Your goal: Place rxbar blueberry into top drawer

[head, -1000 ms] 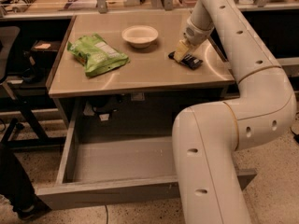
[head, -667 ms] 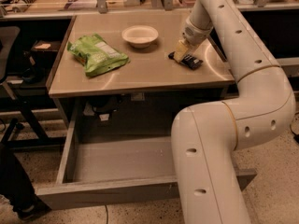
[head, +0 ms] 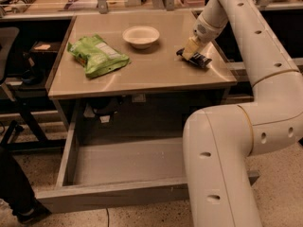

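Note:
The rxbar blueberry (head: 198,60) is a small dark navy bar held in my gripper just over the table's right side. My gripper (head: 190,49) is down at the bar's left end, closed on it, and it hides part of the wrapper. The top drawer (head: 119,195) is a wide, shallow grey drawer pulled open below the tabletop, toward the camera. Its floor is bare. My white arm reaches over the drawer's right side and up to the tabletop.
A crinkled green chip bag (head: 97,56) lies on the left of the table (head: 151,70). A white bowl (head: 140,35) stands at the back middle. A dark chair and stands are on the left. A bench with clutter runs behind the table.

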